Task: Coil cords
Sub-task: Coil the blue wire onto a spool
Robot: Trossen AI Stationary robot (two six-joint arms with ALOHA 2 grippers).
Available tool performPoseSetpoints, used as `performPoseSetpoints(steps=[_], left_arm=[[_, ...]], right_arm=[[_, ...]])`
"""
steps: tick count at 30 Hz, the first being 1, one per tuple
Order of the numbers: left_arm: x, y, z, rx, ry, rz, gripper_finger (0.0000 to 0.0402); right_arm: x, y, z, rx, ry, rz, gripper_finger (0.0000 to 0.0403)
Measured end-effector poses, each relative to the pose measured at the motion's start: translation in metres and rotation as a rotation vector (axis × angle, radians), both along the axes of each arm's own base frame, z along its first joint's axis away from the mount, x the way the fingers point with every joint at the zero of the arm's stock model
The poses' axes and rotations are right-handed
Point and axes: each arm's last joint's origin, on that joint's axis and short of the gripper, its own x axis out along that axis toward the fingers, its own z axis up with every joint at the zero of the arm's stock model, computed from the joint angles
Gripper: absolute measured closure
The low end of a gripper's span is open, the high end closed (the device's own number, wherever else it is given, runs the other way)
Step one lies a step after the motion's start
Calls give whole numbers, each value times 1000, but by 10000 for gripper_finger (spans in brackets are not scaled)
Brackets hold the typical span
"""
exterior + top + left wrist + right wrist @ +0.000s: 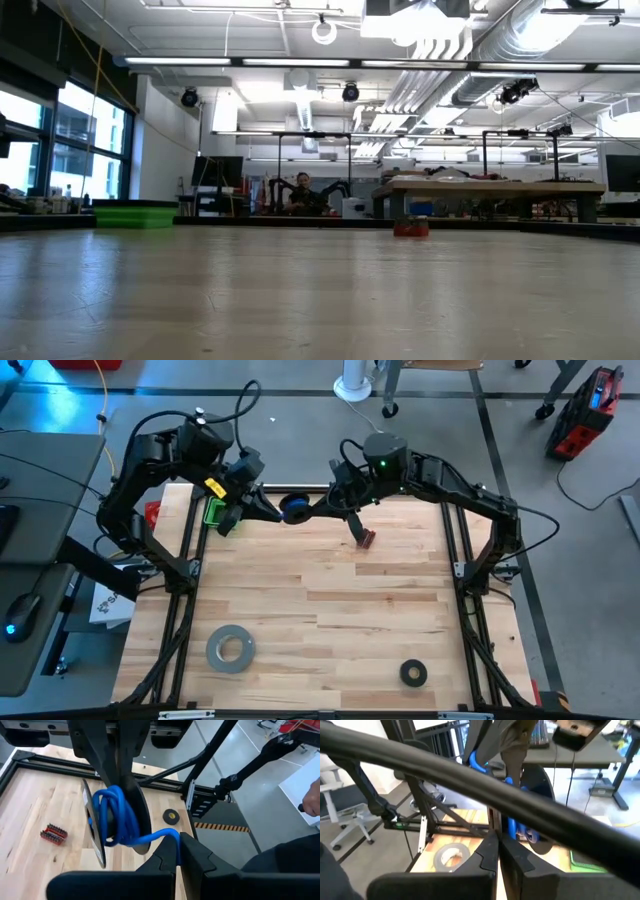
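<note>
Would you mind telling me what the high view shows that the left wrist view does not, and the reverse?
Only the high view shows the grey tape roll and the green bin at the table's edge. Only the left wrist view shows the blue cable as several loops, one end running to the shut left gripper. Both show the cable, the small black tape ring and the red bit holder.

In the high view the blue cable (293, 508) is a small bundle mostly covered where the two arms meet, its plug ends not discernible; in the right wrist view a black cable of the arm crosses in front of it; the low view shows neither cable nor grippers.
</note>
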Motion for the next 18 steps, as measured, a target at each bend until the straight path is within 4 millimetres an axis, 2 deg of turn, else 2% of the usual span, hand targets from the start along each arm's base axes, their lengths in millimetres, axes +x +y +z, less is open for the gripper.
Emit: performPoseSetpoints(steps=[10, 18], left_arm=[[22, 4, -16, 21, 78, -36, 401], [35, 10, -33, 139, 179, 6, 401]], right_arm=[[5, 4, -13, 24, 95, -1, 403], [1, 11, -25, -14, 226, -27, 403]])
